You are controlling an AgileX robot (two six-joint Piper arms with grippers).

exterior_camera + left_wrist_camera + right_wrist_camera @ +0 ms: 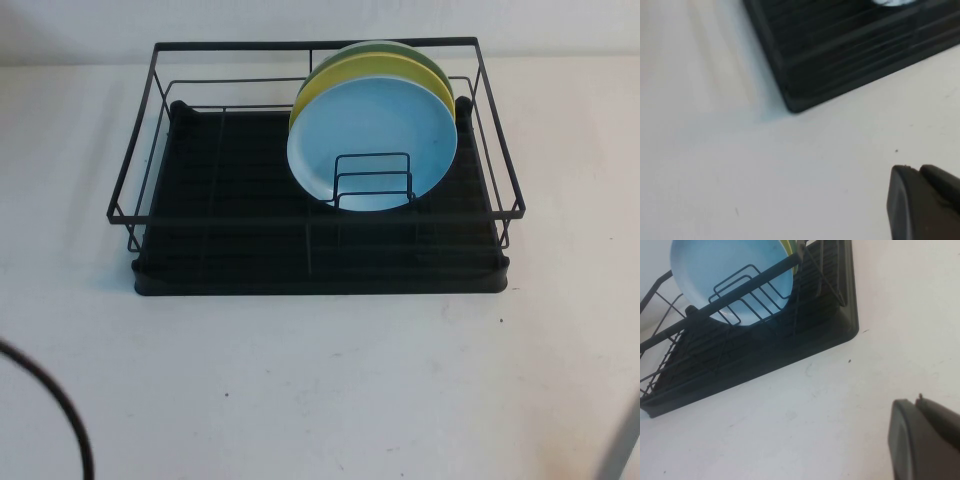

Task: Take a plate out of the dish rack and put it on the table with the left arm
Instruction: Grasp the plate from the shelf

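Observation:
The light blue plate [372,150] stands on edge in the dish rack [230,215], at its right half, held by small wire dividers. It also shows in the right wrist view [730,270]. Both grippers are out of the high view. My left gripper [915,169] hovers over the white table [320,380] near the rack's front left corner [840,60], its fingers pressed together and empty. My right gripper [917,401] hovers over the table near the rack's front right corner [765,350], also shut and empty.
A yellow plate [330,85] and a green plate [400,47] stand behind the blue one. A black cable [60,410] curves over the table's front left. A grey part of the right arm [622,450] shows at the front right edge.

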